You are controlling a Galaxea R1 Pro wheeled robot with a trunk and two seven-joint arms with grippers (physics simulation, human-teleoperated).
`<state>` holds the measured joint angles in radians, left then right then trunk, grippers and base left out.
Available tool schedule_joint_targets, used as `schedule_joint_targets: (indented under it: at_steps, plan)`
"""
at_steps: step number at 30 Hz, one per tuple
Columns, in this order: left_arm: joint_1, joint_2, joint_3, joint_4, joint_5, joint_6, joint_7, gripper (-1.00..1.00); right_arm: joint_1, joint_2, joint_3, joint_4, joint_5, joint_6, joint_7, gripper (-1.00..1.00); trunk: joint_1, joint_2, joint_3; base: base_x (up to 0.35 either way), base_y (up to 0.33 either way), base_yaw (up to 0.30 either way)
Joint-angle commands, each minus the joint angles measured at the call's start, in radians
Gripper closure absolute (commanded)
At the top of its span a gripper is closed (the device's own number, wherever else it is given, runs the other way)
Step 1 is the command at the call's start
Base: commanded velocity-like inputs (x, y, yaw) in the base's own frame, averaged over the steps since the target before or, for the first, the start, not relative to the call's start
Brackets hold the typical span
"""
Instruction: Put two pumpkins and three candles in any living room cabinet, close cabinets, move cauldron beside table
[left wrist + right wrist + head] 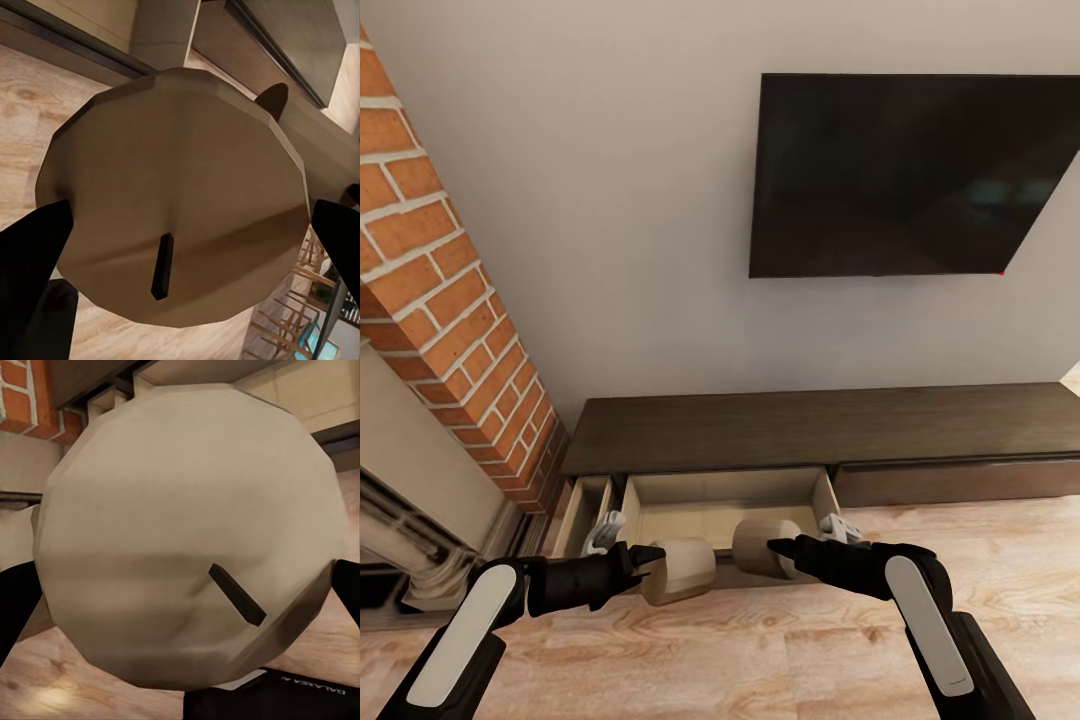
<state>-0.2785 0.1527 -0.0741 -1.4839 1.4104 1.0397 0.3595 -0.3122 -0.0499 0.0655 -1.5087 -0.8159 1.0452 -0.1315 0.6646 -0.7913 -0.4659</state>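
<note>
Each arm holds one beige candle on its side, just in front of the open drawer (725, 505) of the long dark-brown cabinet (820, 430). My left gripper (656, 562) is shut on the left candle (678, 570). My right gripper (775, 548) is shut on the right candle (763, 546). In the left wrist view the candle's round end (176, 202) with its dark wick sits between black fingers (34, 247). The right wrist view shows the other candle's end (187, 532) with its wick, also between black fingers (15, 600). The drawer's pale inside looks bare where it shows.
A red-brick fireplace (430, 300) stands close on the left, with a pale mantel below it. A black TV (905, 175) hangs on the wall above the cabinet. A narrower drawer (585, 510) at the cabinet's left end is also open. Light wood floor (760, 640) lies under the arms.
</note>
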Motion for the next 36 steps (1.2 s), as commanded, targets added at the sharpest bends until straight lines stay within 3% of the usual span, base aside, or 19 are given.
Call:
schedule_joint_targets:
  at_steps: [1,36]
  plan:
    - [-0.001,0.001,-0.001,-0.001,0.012,0.000,0.010,1.00,-0.001,-0.001,0.001,-0.001,-0.014,0.002,-0.009,1.00,0.000,-0.001,-0.001,0.000,0.000,0.000]
    - [-0.001,0.000,-0.001,0.001,0.012,0.000,0.010,1.00,-0.001,0.001,0.000,-0.001,-0.017,0.002,-0.009,1.00,0.000,-0.001,-0.001,0.000,0.000,0.000]
